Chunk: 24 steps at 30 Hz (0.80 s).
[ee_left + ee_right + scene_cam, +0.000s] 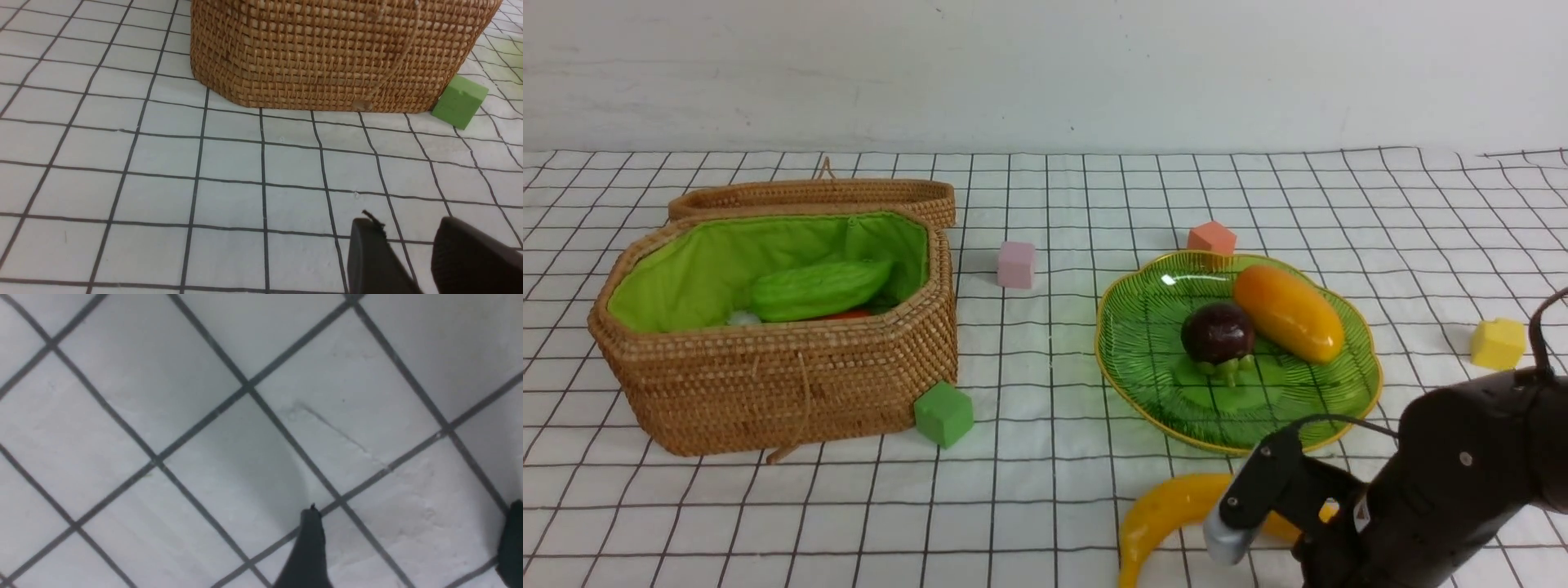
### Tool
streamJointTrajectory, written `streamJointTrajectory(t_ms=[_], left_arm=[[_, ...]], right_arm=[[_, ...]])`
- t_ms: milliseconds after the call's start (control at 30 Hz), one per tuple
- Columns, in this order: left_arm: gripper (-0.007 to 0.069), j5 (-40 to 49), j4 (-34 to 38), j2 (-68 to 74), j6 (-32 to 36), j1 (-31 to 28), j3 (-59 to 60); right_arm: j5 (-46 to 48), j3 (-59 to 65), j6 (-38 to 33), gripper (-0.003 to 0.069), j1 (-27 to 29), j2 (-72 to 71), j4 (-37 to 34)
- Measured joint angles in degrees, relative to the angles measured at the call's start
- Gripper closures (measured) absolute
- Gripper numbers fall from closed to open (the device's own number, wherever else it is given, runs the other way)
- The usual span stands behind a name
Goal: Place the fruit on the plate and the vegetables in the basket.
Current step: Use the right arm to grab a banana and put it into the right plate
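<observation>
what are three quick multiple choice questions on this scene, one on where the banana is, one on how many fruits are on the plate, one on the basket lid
1. Where is the banana?
A. on the plate
B. on the cloth nearer the robot than the plate
C. in the basket

2. How many fruits lie on the plate?
A. one
B. two
C. three

3. How is the basket?
A. open, lid behind it
B. shut
C. tipped over

Answers:
1. B, it lies on the checked cloth by the right arm.
2. B, only the mango and the purple fruit are on it.
3. A, the green lining shows and the lid lies behind.
</observation>
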<state>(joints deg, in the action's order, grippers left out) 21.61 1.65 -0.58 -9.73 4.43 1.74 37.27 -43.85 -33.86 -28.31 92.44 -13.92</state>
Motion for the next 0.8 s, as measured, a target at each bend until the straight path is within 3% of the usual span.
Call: streamJointTrajectory(t_ms=[100, 333, 600, 800], left_arm=[[0.0396, 0.0, 0.0, 0.0, 0.0, 0.0, 0.0], [0.0389, -0.01, -0.05, 0.0, 0.0, 0.0, 0.0], [0.0386, -0.06, -0.05, 0.0, 0.0, 0.0, 0.0], [0.0386, -0.01, -0.05, 0.0, 0.0, 0.0, 0.0]], right_arm=[[3.64, -0.36, -0.53, 0.0074, -0.06, -3.61, -0.73], [2.25, -11.25, -10.9, 0.0074, -0.06, -10.09, 0.62], [9.42, -21.03, -6.55, 0.0074, 1.52, -0.85, 7.81], [11.56, -21.1, -5.82, 0.0074, 4.34, 5.52, 6.83]])
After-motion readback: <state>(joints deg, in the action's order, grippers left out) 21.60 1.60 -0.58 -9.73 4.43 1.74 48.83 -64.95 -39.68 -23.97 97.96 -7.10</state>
